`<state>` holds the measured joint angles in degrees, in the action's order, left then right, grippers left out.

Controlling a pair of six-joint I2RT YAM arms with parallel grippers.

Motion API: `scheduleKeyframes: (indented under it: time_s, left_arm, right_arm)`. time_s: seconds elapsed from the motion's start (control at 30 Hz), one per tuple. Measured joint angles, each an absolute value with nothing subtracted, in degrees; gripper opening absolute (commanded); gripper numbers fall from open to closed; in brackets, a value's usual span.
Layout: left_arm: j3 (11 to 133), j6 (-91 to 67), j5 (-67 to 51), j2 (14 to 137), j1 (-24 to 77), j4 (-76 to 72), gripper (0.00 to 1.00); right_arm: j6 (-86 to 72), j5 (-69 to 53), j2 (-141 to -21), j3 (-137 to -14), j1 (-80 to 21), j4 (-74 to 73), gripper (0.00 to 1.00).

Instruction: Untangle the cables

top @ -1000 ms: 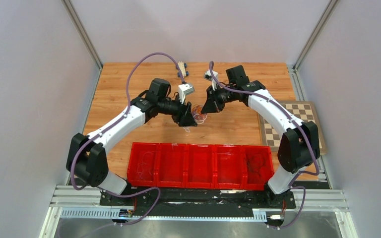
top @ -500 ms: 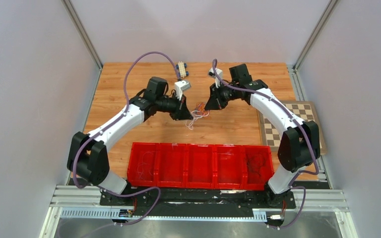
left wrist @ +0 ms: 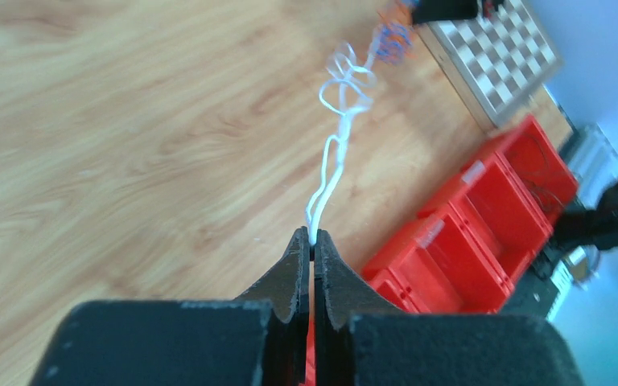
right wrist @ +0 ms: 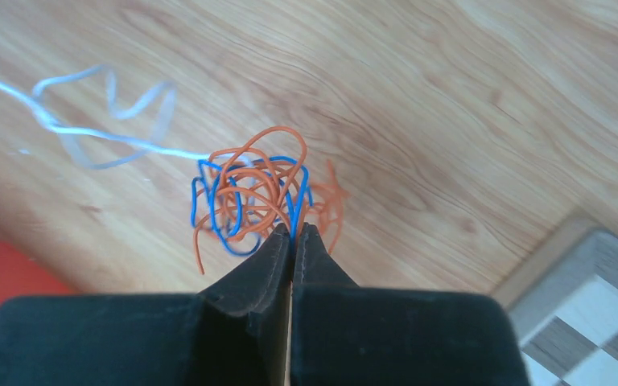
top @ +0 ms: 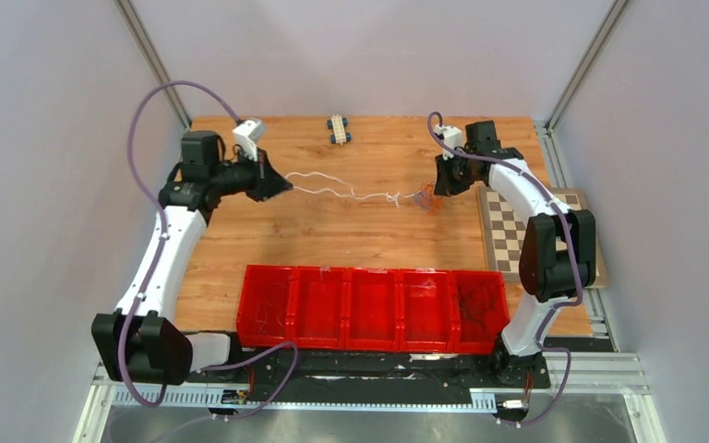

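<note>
The row of red bins (top: 369, 309) lies along the near edge of the table (top: 231, 249), between the two arm bases. Beyond it, at mid-table, the cables are held between both grippers. The left gripper (left wrist: 312, 239) has its jaws pressed together on the end of the white cable (left wrist: 331, 165), which leaves the fingertips straight ahead. The right gripper (right wrist: 294, 231), near the far-left corner of the checkerboard (top: 540, 231), pinches the edge of the knot (right wrist: 249, 197), a small bundle of orange and blue loops. The long axis of the white cable runs left to right, roughly parallel to the bin row, from the left gripper to the knot. It is wavy rather than taut, with loose loops just short of the knot. The grippers are well apart, and the knot sits at the right gripper, far from the left one. The pictures do not show whether the strand rests on the table or hangs above it. Judgement: further separation calls for a pull along this axis, and the right arm is the nearer one for work on the knot. A small object (top: 337, 127) stands at the far edge.
</note>
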<state>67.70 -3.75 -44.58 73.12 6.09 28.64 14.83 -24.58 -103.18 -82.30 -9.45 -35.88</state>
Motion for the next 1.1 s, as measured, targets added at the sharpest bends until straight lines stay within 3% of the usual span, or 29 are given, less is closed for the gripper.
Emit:
scheduleKeyframes:
  time_s: [0.43, 0.77, 1.1]
  left_arm:
    - [82.3, -0.1, -45.0, 68.3, -21.3, 36.2, 0.0]
    - [83.9, 0.5, -53.1, 67.4, -25.1, 40.1, 0.0]
    - [84.5, 1.8, -61.3, 56.0, -24.7, 45.2, 0.0]
  right_arm:
    - [21.0, -13.7, -106.7, -80.2, -8.1, -35.6, 0.0]
    - [21.8, -13.1, -106.8, -78.7, -7.6, -35.1, 0.0]
    - [22.4, -18.3, -103.9, -77.8, -7.6, -36.5, 0.0]
